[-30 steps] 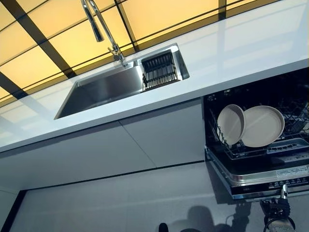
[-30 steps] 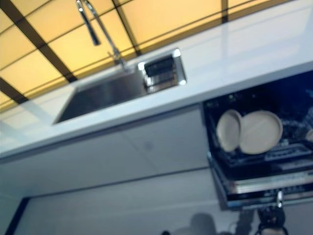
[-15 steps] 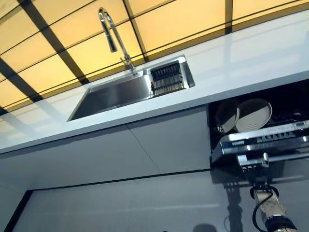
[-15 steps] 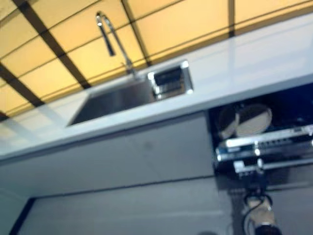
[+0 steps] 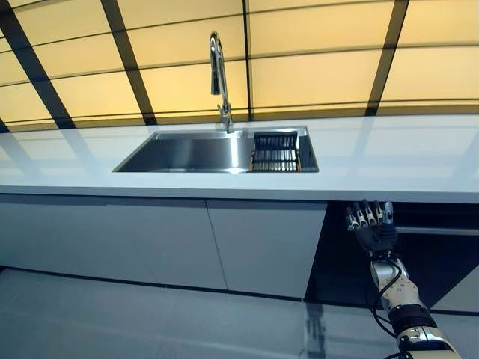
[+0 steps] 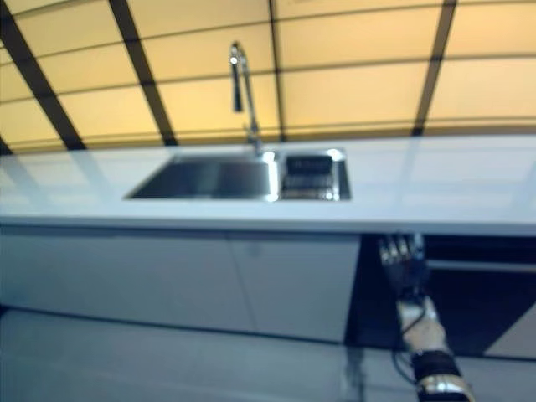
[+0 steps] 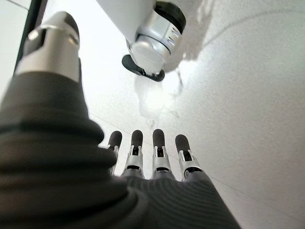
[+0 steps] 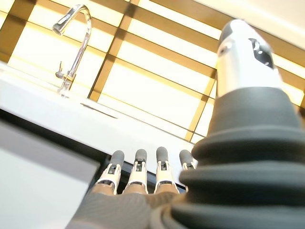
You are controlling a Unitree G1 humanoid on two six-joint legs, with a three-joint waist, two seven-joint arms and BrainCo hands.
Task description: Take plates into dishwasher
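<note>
No plate shows in any view. Under the white counter (image 5: 397, 168) at the right, the dishwasher (image 5: 438, 262) shows only a dark front with a thin silver strip across its top. My right hand (image 5: 373, 233) is raised in front of its left edge, fingers straight and pointing up, holding nothing. The right wrist view shows those fingers (image 8: 138, 172) straight below the counter's edge. My left hand (image 7: 153, 160) shows only in the left wrist view, open and empty, with its fingers towards the pale floor.
A steel sink (image 5: 187, 153) is set in the counter, with a tall faucet (image 5: 218, 71) behind it and a black dish rack (image 5: 275, 149) at its right end. Grey cabinet fronts (image 5: 150, 239) run below to the left of the dishwasher. Yellow panels back the counter.
The dishwasher door has swung up from open to upright, hiding the two plates in the rack. My right hand rose with it. The head camera has levelled, shifting the whole scene.
</note>
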